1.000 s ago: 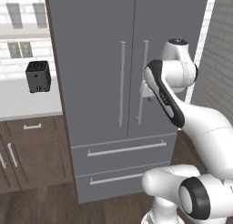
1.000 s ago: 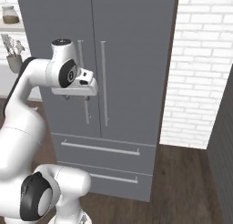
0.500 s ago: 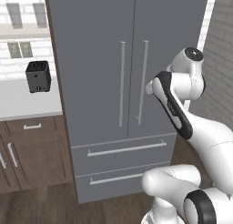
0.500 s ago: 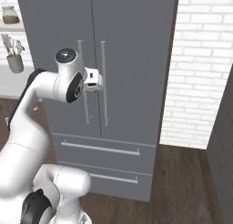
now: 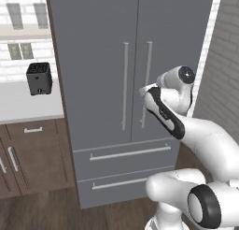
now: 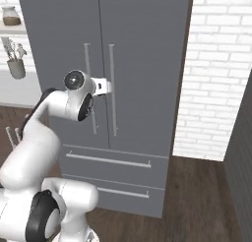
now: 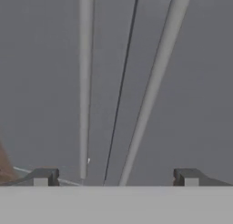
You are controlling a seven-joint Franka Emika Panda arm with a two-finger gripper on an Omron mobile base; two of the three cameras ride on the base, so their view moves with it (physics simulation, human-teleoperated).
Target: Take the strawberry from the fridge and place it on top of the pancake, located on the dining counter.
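1. Matte grey fridge (image 5: 126,84) fills the scene, both doors closed, drawers closed.
2. My gripper (image 7: 116,177) sits just in front of the fridge's two long bar handles, jaws wide apart, holding nothing.
3. Hand view: right door handle (image 7: 154,82) runs up between my fingertips (image 7: 43,177); left door handle (image 7: 85,82) also falls inside the gap, nearer the left tip. Door seam lies between them.
4. Strawberry: presumably inside the fridge, behind the closed doors; can't confirm.
5. Step, my read: reach for a handle, door-opening phase, task barely begun.
6. Next move calls for: centre on one handle only, advance until the bar sits between the jaws, close, pull outward along the door's swing.
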